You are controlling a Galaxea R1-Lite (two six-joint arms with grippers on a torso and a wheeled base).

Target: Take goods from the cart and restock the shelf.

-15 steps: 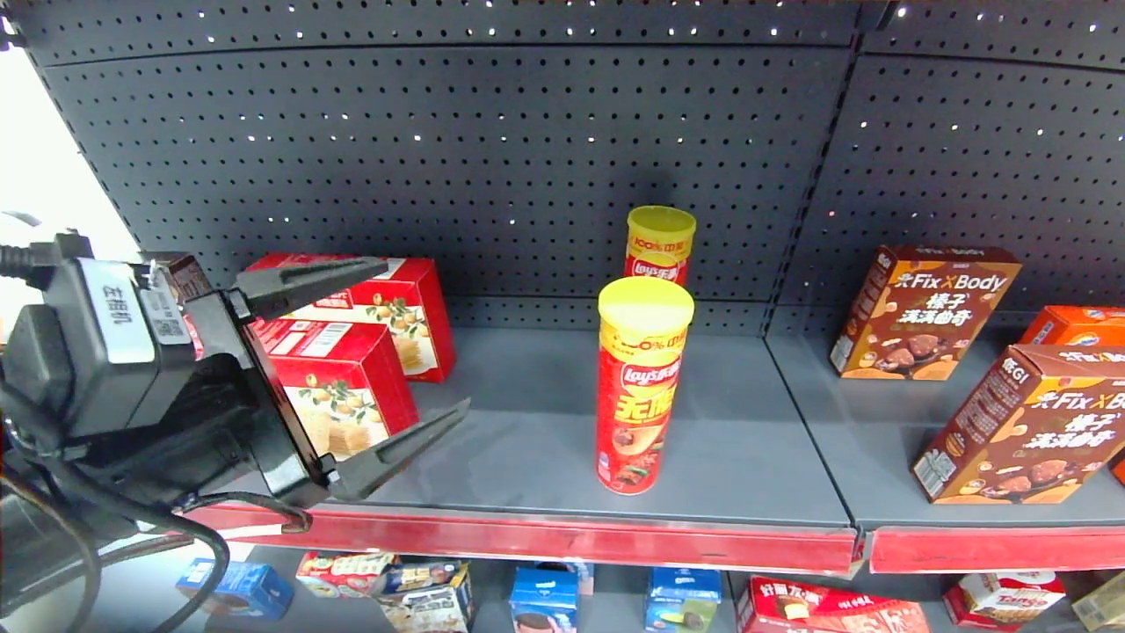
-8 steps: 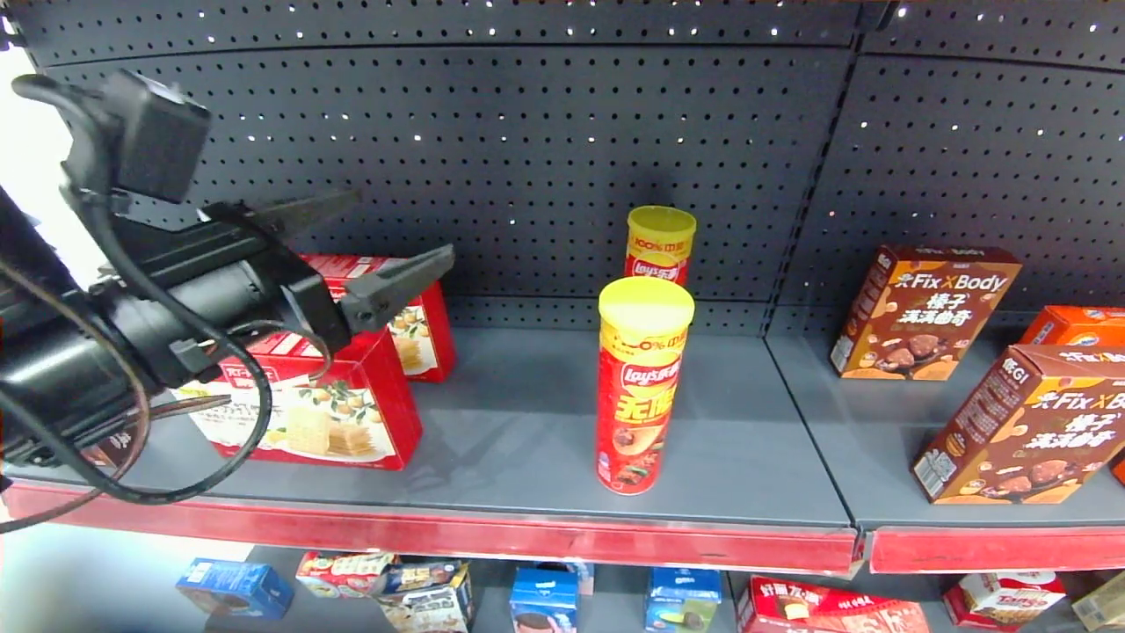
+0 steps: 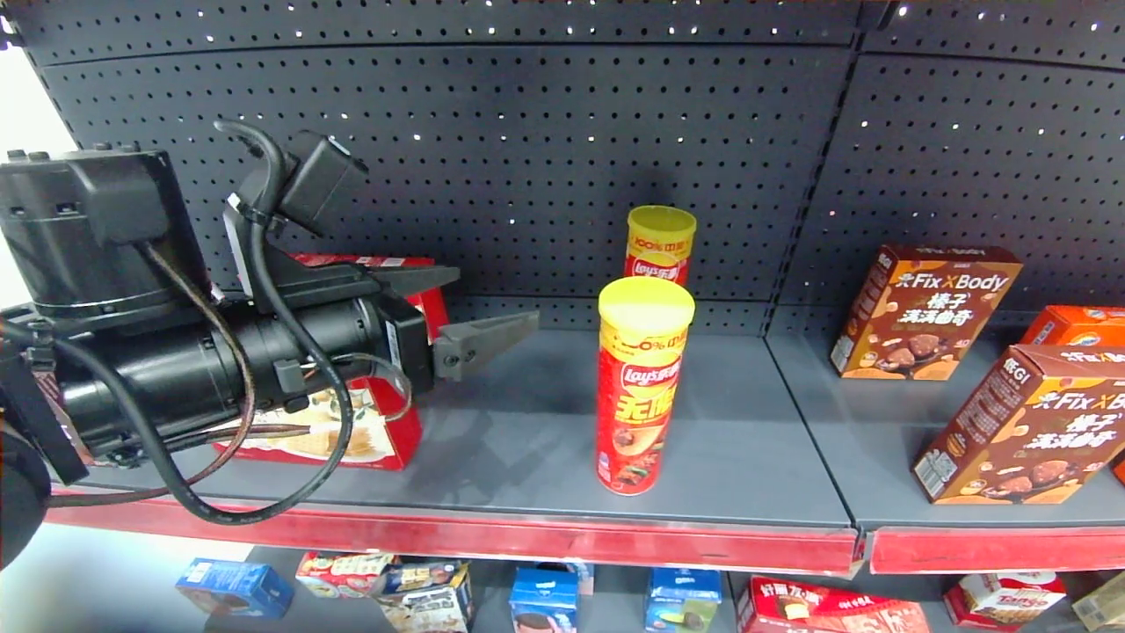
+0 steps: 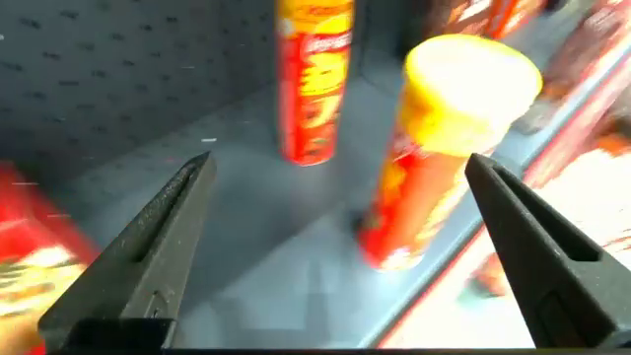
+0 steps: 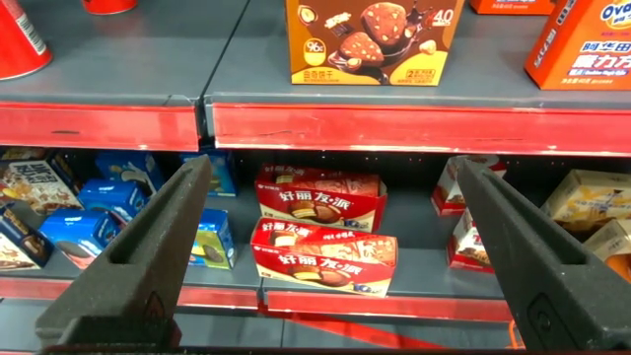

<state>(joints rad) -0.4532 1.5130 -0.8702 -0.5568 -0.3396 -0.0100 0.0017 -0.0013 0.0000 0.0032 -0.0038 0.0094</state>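
Two red chip cans with yellow lids stand mid-shelf, the front can point(image 3: 644, 396) near the edge and the back can point(image 3: 659, 244) by the pegboard. My left gripper point(image 3: 497, 299) hovers open and empty above the grey shelf point(image 3: 527, 440), just left of the cans. The left wrist view shows the left gripper point(image 4: 340, 166) with the front can point(image 4: 444, 148) and the back can point(image 4: 314, 79) beyond its fingers. Red cracker boxes point(image 3: 387, 440) lie partly hidden behind that arm. My right gripper point(image 5: 333, 163) is open and empty, facing the lower shelves.
Brown biscuit boxes point(image 3: 923, 312) point(image 3: 1019, 422) and an orange box point(image 3: 1077, 325) fill the right bay. A red price rail point(image 3: 527, 536) fronts the shelf. Below are blue packs point(image 5: 59, 227) and red boxes point(image 5: 323, 254). Bare shelf lies between the cracker boxes and cans.
My left arm has turned and stretched rightward over the shelf toward the chip cans. Its gripper stayed open. The cans and boxes have not moved.
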